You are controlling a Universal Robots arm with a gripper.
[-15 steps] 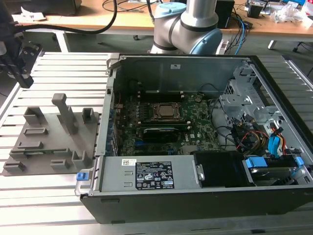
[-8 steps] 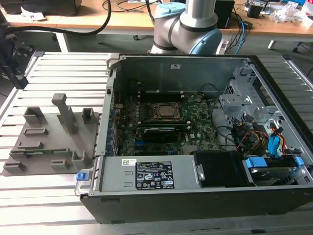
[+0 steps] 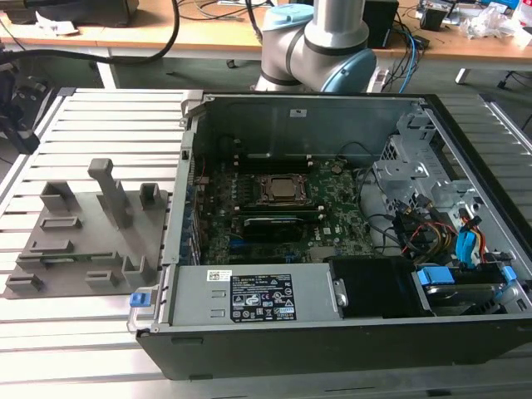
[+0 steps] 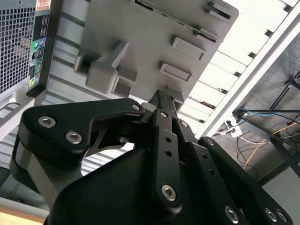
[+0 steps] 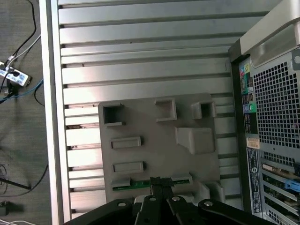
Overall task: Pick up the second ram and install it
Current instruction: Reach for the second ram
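Evidently we have barely begun; the ram [image 5: 136, 184] sits in the fixture [image 3: 87, 241], nine o'clock from the case [image 3: 332, 341] in the exterior view; our gripper [image 5: 157, 180] hovers above it, closed on nothing; pickup and install remain.

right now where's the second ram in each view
Exterior view: the second ram stands on edge in a slot of the grey fixture plate, to the exterior view's left of the computer case.
First wrist view: the second ram is the green strip along one edge of the plate.
Second wrist view: the same green strip along the plate's edge.
Shared landmark: the grey fixture plate.
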